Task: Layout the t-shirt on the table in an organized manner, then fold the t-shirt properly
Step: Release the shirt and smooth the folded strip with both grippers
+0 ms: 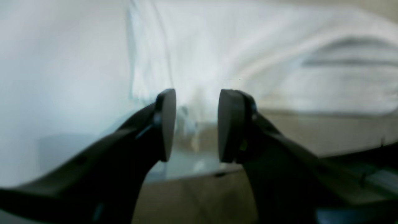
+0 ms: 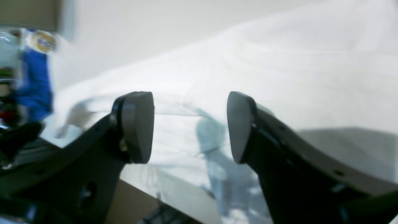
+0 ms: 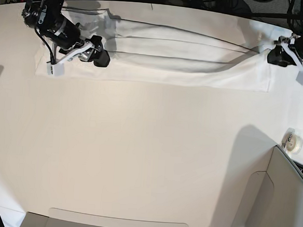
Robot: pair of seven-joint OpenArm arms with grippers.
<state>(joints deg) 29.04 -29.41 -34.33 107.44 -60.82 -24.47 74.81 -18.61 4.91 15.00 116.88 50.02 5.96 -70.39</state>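
Soft white t-shirt point(image 3: 161, 54), folded long, between 2 parted, empty grippers.
Light, limp cloth: left gripper point(image 1: 196, 124) and right gripper point(image 2: 190, 126) should pinch edges just ahead of each.

worktop point(image 3: 138, 159): white, matte, curved far edge | t-shirt point(image 3: 186, 59): stretched in a long band along far edge | tape roll point(image 3: 293, 142): near right edge | grey-white box panel point(image 3: 285, 206): near right corner

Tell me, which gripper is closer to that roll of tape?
Left. The left gripper hovers at the t-shirt's end on the tape's side of the table. The right gripper is at the shirt's opposite end, far across.
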